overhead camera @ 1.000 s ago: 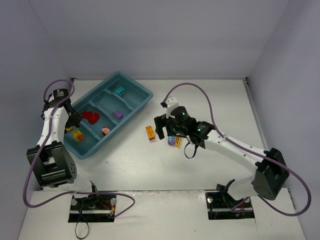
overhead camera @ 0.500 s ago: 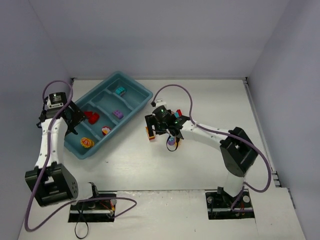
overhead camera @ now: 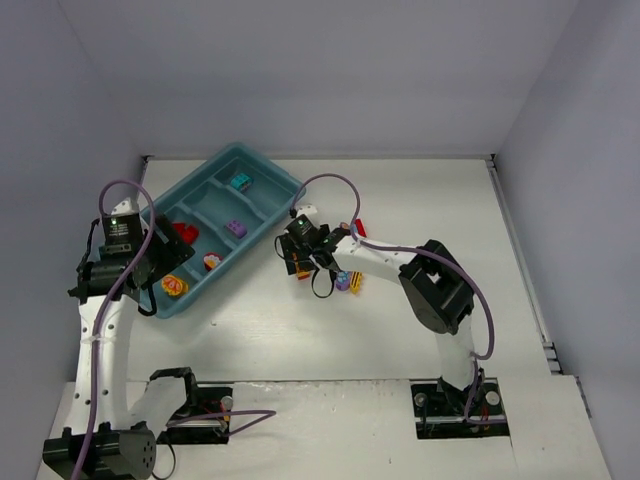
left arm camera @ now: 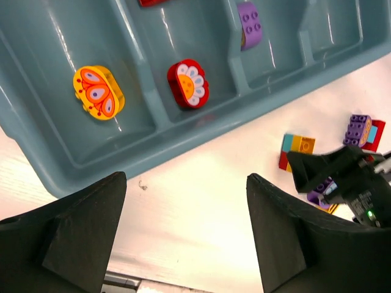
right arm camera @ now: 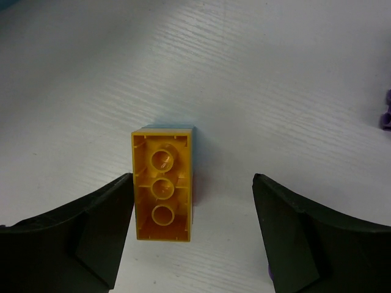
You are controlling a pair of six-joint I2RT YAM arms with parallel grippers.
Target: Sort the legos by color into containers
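- L gripper [left arm camera: 183, 244]: fingers wide apart, nothing between them. Hovers over the near-left end of the tray and the table [overhead camera: 430, 200] just beside it.
- Tray [overhead camera: 292, 187]: teal-blue, 4 compartments, lies diagonally left of centre.
- Sorted so far, near-left end to far-right:
  - 1st compt.: orange-yellow butterfly piece [left arm camera: 98, 93], alone.
  - 2nd: red flower piece [left arm camera: 188, 83] and red brick [overhead camera: 183, 232].
  - 3rd: purple brick [overhead camera: 236, 228].
  - 4th: teal brick [overhead camera: 240, 182].
  - No mixed colours visible.
- R gripper [right arm camera: 192, 183]: low over the table just right of the tray, fingers apart on either side of the orange-yellow brick [right arm camera: 163, 192]. No squeeze yet; the brick sits nearer one finger, w/ a clear gap to the other.
- The brick lies on the table underside up. Teal and red show at its edges; cannot tell if other pieces are stuck to it.
- Loose, right of the R gripper: small purple piece [overhead camera: 343, 282] touching or just beside a yellow piece [overhead camera: 356, 282], and a red piece [overhead camera: 360, 228] farther back by the cable [overhead camera: 330, 180].
- Progress (est.): approx. half done. Five pieces binned; at least four left on the table.
- Obstacles (est.):
  - The flared tray rim lies between the brick and its compt.
  - The 1st compt. is at the far end from the R gripper, under the L gripper, so the arms may crowd there.
  - The purple and yellow pieces sit close to the R arm's wrist.
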